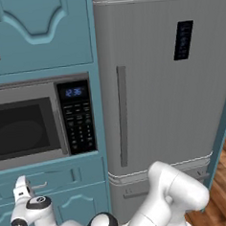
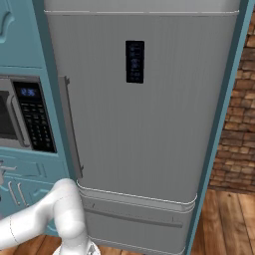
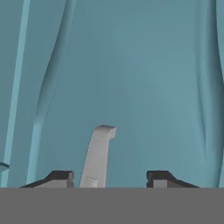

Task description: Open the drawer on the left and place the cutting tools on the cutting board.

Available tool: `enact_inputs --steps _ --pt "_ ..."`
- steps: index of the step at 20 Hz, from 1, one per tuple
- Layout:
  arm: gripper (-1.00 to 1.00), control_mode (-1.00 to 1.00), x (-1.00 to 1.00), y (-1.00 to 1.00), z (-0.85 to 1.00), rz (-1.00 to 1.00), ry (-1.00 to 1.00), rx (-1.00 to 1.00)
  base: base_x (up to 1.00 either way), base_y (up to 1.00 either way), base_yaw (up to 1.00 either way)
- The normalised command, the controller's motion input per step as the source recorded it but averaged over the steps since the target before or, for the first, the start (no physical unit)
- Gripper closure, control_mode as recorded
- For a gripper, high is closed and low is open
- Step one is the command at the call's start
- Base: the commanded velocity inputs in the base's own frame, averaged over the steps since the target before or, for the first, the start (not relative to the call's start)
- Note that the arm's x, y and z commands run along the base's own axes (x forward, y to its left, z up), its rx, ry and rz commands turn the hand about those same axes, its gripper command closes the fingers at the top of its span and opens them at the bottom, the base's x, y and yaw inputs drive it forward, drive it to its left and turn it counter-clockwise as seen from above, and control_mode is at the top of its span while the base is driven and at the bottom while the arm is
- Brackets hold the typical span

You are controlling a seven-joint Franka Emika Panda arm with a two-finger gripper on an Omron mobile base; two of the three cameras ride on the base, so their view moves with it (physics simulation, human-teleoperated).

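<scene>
We have the gripper (image 3: 108, 178) pressed close to the teal front of the drawer (image 1: 53, 179), which sits low on the left, under the microwave (image 1: 36, 122) and left of the fridge (image 1: 160, 82); in the hand view the silver bar handle (image 3: 97, 155) rises between the two dark fingertips (image 3: 59, 177), nearer the left one than the right; the jaws stand partway apart with a gap on either side of the bar, so nothing is gripped yet. The bar's long axis runs across the line between the fingertips, which we judge suits a squeeze; the pull should then come straight back toward the base.
</scene>
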Motion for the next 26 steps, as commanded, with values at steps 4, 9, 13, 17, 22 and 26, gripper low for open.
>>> enact_inputs --steps 4,9,13,17,22,26 --pt "1.0 -1.0 0.0 0.0 0.0 0.0 0.0 0.0 0.0 0.0 0.0" --pt "1.0 -1.0 0.0 0.0 0.0 0.0 0.0 0.0 0.0 0.0 0.0" --pt "1.0 -1.0 -0.05 0.0 0.0 0.0 0.0 0.0 0.0 0.0 0.0" --pt "1.0 -1.0 -0.37 0.0 0.0 0.0 0.0 0.0 0.0 0.0 0.0" --pt "1.0 -1.0 -0.52 0.0 0.0 0.0 0.0 0.0 0.0 0.0 0.0" --pt "1.0 -1.0 -0.61 0.0 0.0 0.0 0.0 0.0 0.0 0.0 0.0"
